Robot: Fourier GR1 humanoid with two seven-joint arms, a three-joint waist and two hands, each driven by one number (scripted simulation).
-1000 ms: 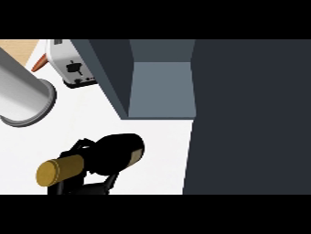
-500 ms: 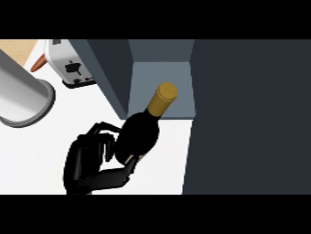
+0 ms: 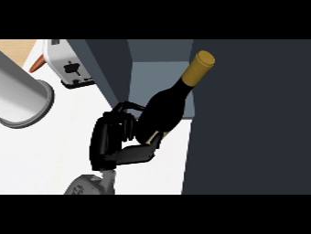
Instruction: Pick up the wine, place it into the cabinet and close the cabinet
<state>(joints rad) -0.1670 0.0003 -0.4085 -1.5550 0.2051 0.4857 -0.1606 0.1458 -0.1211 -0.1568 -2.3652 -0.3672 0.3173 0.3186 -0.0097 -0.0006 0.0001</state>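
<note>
The left hand [image 3: 118, 141], nearest the viewer, has its fingers and thumb curled round the lower body of the wine bottle [image 3: 163, 112], carrying it clear of the white surface [image 3: 43, 155]. The bottle is tilted, gold-capped neck leading, so that it can enter the open cabinet [image 3: 159, 75] neck first; the cap lies at the opening beside the dark cabinet door [image 3: 260, 119]. A toaster [image 3: 69, 69] stands farther left. The right hand is out of sight.
</note>
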